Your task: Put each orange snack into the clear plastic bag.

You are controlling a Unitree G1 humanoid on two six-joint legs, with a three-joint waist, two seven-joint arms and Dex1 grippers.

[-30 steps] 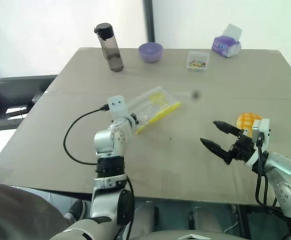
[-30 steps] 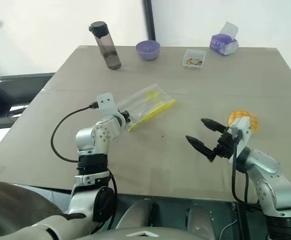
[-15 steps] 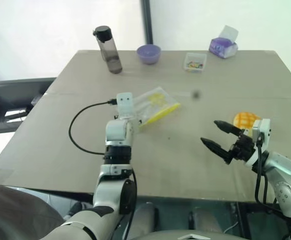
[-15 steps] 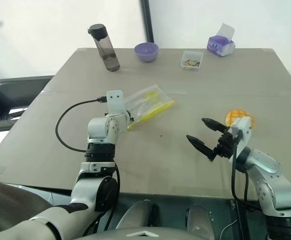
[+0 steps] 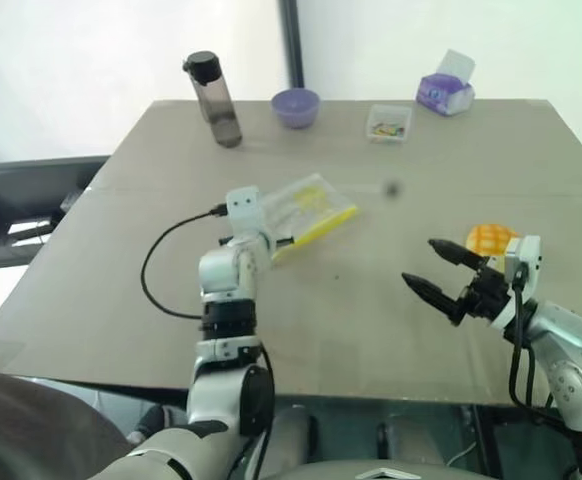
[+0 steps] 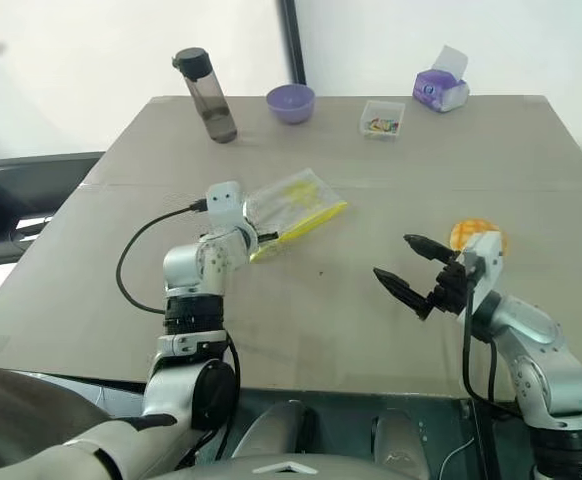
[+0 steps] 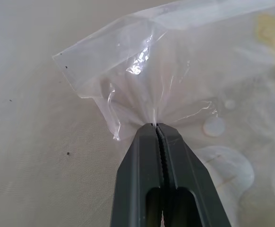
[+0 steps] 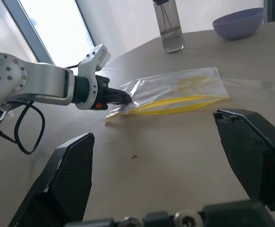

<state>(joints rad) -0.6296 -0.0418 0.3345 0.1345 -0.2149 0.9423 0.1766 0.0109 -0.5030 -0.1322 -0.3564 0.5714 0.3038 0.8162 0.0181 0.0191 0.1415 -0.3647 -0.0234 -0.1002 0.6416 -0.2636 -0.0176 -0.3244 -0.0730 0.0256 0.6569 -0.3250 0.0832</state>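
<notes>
A corner of the clear plastic bag [image 7: 175, 71] is pinched tight in the left hand [image 7: 156, 127], likely so it can be held for filling. The right hand [image 5: 438, 272] is spread wide and empty, with the orange snack [image 5: 493, 240] just behind it on the tabletop [image 5: 371, 330].

a dark bottle [image 5: 214, 99], purple bowl [image 5: 296, 106], small clear box [image 5: 389, 122] and tissue pack [image 5: 447, 93] line the table's [image 5: 151, 290] far edge.

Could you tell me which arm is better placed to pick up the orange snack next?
The right. Its right gripper is open and empty beside the orange snack on the table's right side, while the left gripper is shut on a corner of the clear plastic bag, well away from it.
</notes>
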